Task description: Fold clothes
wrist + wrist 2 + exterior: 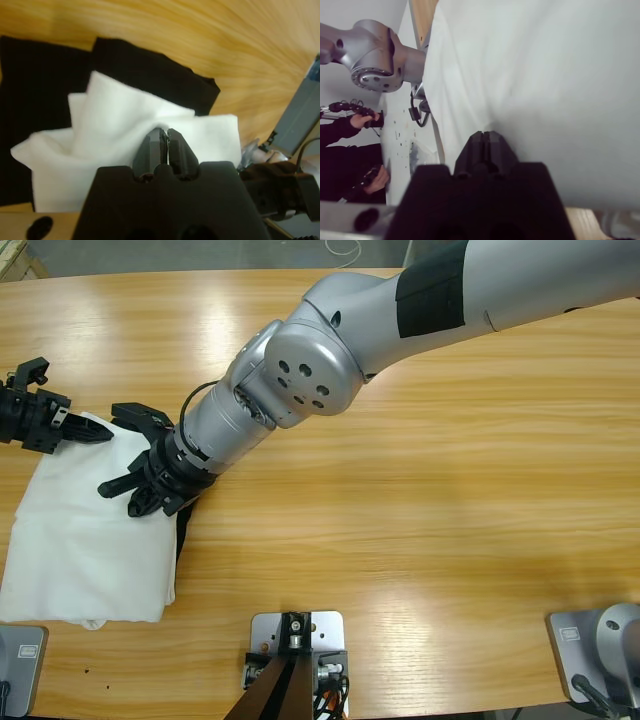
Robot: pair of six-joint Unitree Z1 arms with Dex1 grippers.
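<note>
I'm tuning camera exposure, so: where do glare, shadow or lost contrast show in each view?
High view: pale glare patches on the wooden table, white T-shirt evenly lit. Left wrist view: the T-shirt very bright against a featureless black garment. Right wrist view: the T-shirt fills most of the frame, dimmer, shaded near the right end effector.

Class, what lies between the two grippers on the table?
Only white T-shirt: a short stretch of its fabric runs from the left gripper to the right gripper, as the high view shows.
</note>
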